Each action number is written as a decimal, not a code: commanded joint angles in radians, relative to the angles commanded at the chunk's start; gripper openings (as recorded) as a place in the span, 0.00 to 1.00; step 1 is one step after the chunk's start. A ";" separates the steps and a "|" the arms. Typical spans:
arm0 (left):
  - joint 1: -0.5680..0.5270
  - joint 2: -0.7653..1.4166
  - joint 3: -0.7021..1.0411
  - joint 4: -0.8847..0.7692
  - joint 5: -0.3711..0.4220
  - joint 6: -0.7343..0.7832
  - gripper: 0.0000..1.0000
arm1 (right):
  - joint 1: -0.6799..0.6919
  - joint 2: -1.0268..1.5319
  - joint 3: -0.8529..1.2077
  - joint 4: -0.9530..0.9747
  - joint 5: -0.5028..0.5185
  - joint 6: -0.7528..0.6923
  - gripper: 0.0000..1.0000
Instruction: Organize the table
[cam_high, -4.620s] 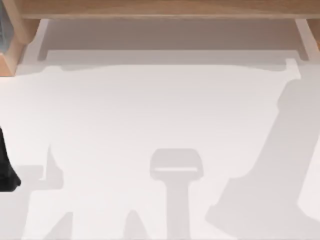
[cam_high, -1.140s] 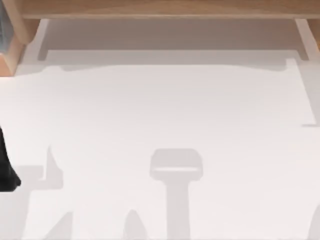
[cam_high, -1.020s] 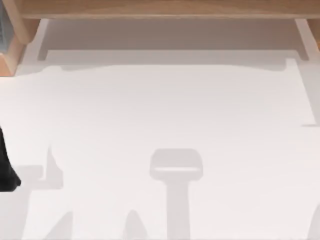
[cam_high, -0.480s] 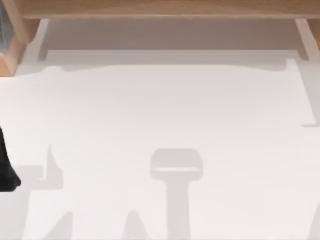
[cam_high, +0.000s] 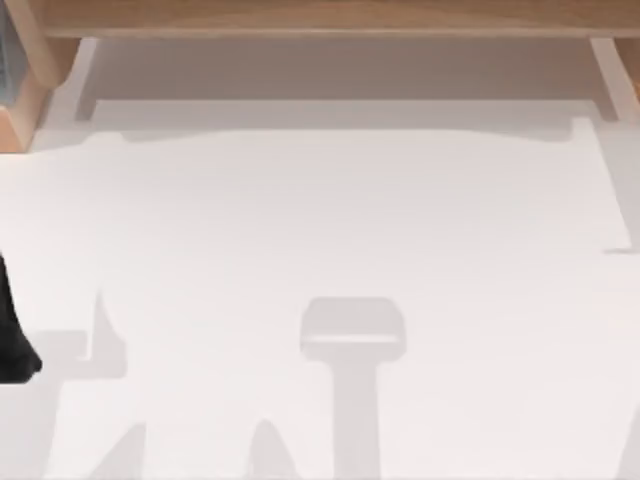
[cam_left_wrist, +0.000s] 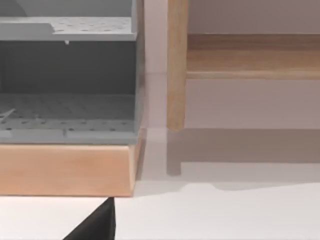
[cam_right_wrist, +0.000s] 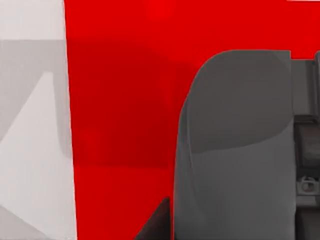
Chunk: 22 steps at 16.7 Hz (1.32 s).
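Starting at the right gripper (cam_right_wrist: 156, 222), I make out just a dark wedge of it in the right wrist view, so I cannot tell how wide it stands or whether it has hold of anything. It hangs very close over a flat red surface (cam_right_wrist: 120, 100), with a rounded grey body (cam_right_wrist: 235, 150) right beside it; I cannot say what either of these is. The red surface lies on the white table (cam_right_wrist: 30, 30).

The left gripper (cam_left_wrist: 97, 227) shows as a dark tip too, its opening beyond my judging. It faces a grey perforated rack (cam_left_wrist: 67, 75) on a wooden base (cam_left_wrist: 65, 167), next to a wooden post (cam_left_wrist: 176, 65) of the frame. From above, the left arm (cam_high: 12, 340) sits parked at the left edge of the table (cam_high: 330, 210).

My reading is that most of the sorting is done, since nothing loose lies on the white top in the overhead view. The red item under my right arm looks like what is left.
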 joint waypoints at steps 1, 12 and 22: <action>0.000 0.000 0.000 0.000 0.000 0.000 1.00 | 0.000 0.000 0.000 0.000 0.000 0.000 0.23; 0.000 0.000 0.000 0.000 0.000 0.000 1.00 | 0.000 0.000 0.000 0.000 0.000 0.000 1.00; 0.000 0.000 0.000 0.000 0.000 0.000 1.00 | 0.002 -0.002 0.005 0.009 -0.007 -0.006 1.00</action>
